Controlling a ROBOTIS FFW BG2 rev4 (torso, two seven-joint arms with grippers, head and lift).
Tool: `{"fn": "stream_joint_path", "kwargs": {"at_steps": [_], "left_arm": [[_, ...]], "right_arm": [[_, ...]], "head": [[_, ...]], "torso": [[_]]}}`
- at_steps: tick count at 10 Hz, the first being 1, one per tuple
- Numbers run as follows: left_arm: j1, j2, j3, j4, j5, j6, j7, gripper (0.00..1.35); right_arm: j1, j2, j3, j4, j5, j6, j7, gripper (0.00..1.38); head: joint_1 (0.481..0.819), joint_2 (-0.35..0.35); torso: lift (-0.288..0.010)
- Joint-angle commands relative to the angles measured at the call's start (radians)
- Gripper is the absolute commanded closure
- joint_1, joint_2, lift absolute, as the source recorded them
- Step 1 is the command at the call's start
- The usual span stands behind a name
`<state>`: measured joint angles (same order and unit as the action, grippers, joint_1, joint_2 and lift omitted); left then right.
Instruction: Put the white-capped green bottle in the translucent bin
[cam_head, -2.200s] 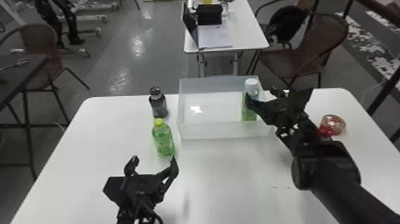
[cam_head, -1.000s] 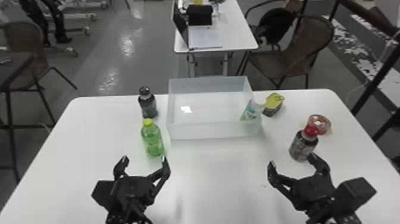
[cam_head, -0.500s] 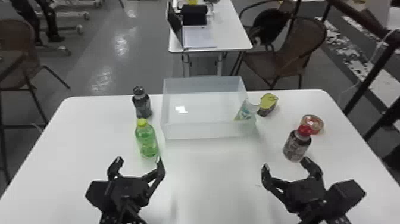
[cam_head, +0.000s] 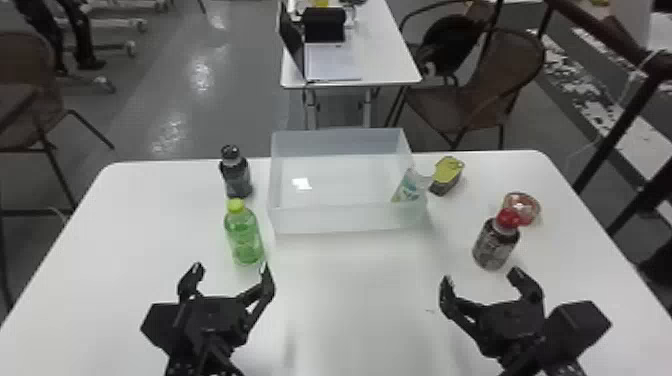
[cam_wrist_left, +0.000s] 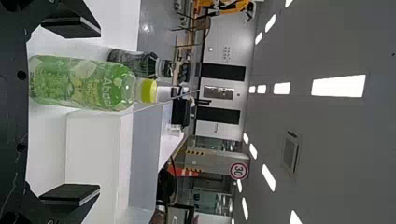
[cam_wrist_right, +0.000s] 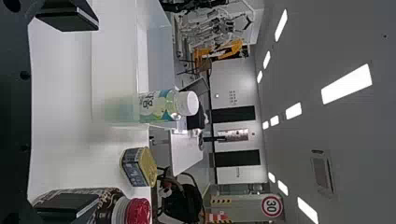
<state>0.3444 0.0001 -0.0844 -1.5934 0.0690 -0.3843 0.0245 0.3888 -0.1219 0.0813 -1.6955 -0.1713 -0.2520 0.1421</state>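
White-capped green bottle leaning inside translucent bin, at right end. Left gripper spread open, empty, near yellow-capped green bottle. Right gripper likewise wide open, nothing held, near red-capped dark bottle. Black-capped dark bottle left of bin; yellow-topped can just beside bin's right side.

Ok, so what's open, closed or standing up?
Translucent bin: open
White-capped green bottle: capped, in the bin
Yellow-capped green bottle: capped, upright
Black-capped bottle: capped, upright
Red-capped bottle: capped, upright
Yellow-topped can: upright
Small red container: can't tell
Laptop: open
Left gripper: open, empty
Right gripper: open, empty
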Motion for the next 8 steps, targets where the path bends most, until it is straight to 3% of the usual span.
{"fn": "stream_joint_path", "kwargs": {"at_steps": [1, 8], "left_arm": [[0.005, -0.003, 0.005, -0.007, -0.008, -0.001, 0.002, 0.13], [0.019, -0.003, 0.017, -0.01, -0.009, -0.005, 0.012, 0.13]], "right_arm": [[0.001, 0.002, 0.0, -0.001, -0.002, 0.0, 0.001, 0.01], [-0.007, -0.002, 0.0, -0.007, 0.006, 0.027, 0.001, 0.12]], "head": [[0.695, 0.005], [0.695, 0.019]], "torso": [[-0.077], [-0.077]]}}
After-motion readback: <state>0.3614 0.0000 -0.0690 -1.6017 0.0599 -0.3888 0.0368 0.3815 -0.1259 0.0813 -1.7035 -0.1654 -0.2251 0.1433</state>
